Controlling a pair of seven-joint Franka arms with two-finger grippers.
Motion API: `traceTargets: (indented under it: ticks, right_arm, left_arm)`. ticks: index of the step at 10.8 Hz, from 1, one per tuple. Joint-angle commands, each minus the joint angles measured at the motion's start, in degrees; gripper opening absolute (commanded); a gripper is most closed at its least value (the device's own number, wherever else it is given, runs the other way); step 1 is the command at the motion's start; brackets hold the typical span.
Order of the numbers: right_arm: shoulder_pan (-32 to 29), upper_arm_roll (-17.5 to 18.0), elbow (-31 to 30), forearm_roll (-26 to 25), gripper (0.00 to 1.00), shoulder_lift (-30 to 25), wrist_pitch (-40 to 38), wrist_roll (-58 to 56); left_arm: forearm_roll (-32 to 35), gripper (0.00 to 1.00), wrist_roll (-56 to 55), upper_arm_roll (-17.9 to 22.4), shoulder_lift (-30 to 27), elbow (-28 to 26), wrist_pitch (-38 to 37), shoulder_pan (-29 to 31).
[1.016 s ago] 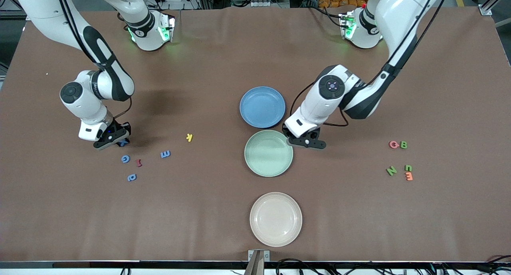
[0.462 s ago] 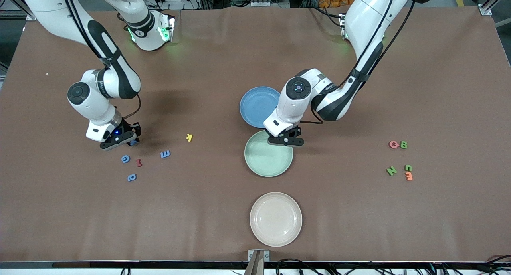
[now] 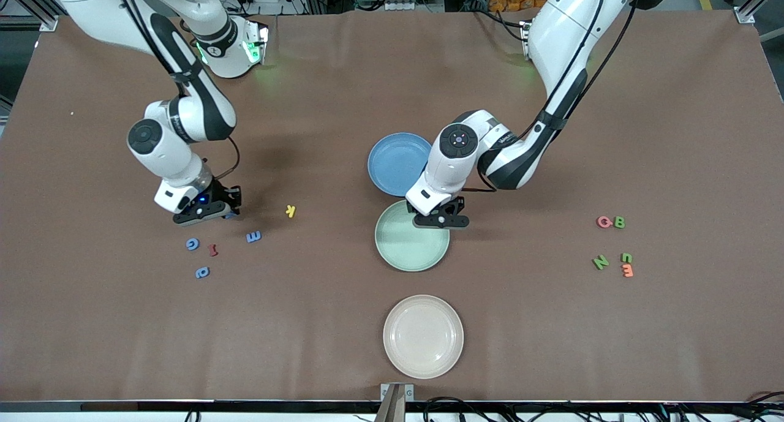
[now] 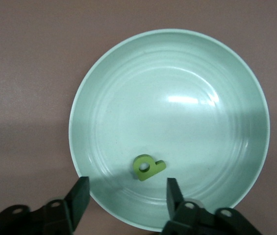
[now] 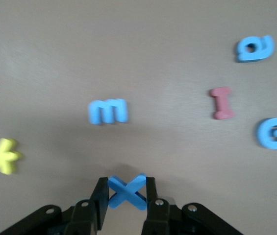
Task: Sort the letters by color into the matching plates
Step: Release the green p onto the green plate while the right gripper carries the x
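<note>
My left gripper (image 3: 440,220) (image 4: 127,188) hangs open over the rim of the mint green plate (image 3: 409,250) (image 4: 177,88). A small green letter (image 4: 148,167) lies in that plate, free of the fingers. The blue plate (image 3: 395,158) sits beside it, farther from the front camera. My right gripper (image 3: 208,211) (image 5: 127,191) is shut on a blue X letter (image 5: 127,191), over the table toward the right arm's end. Three blue letters (image 3: 192,244) (image 3: 202,272) (image 3: 253,236) lie below it. Three green letters (image 3: 619,222) (image 3: 600,262) (image 3: 626,257) lie toward the left arm's end.
A cream plate (image 3: 422,336) sits nearest the front camera. A yellow letter (image 3: 291,211) and a dark red one (image 3: 212,249) lie among the blue letters. A pink letter (image 3: 604,222) and an orange one (image 3: 627,270) lie among the green letters.
My left gripper moved in over the green plate and opened, letting the green letter go into it. My right arm carried the blue X toward the plates.
</note>
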Motion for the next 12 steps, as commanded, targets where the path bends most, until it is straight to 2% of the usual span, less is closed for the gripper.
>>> traceTargets:
  ticks: [1,3,6,9,12]
  right_arm:
    - [4.5,2.9,1.0,0.4,0.30,-1.1,-1.3,15.6]
    - [8.9,4.4,2.4,0.4,0.30,-1.0,-2.3,26.4]
    - [17.0,4.5,5.5,0.4,0.30,-0.6,-5.6,37.3]
    - [25.2,4.4,14.7,0.3,0.31,2.1,-16.2,48.3]
    - [31.0,4.4,21.8,0.3,0.31,5.9,-19.9,53.1]
  left_arm:
    - [2.1,1.00,-2.1,0.2,-1.1,0.8,-1.3,1.3]
    - [4.4,1.00,0.5,0.1,-2.1,0.2,-5.2,4.7]
    - [4.5,1.00,2.9,0.1,-4.4,-0.5,-7.5,7.9]
    - [4.5,1.00,8.4,-0.3,-6.6,-2.0,-8.2,12.1]
    - [4.2,1.00,11.9,-0.5,-7.6,-2.0,-9.0,14.6]
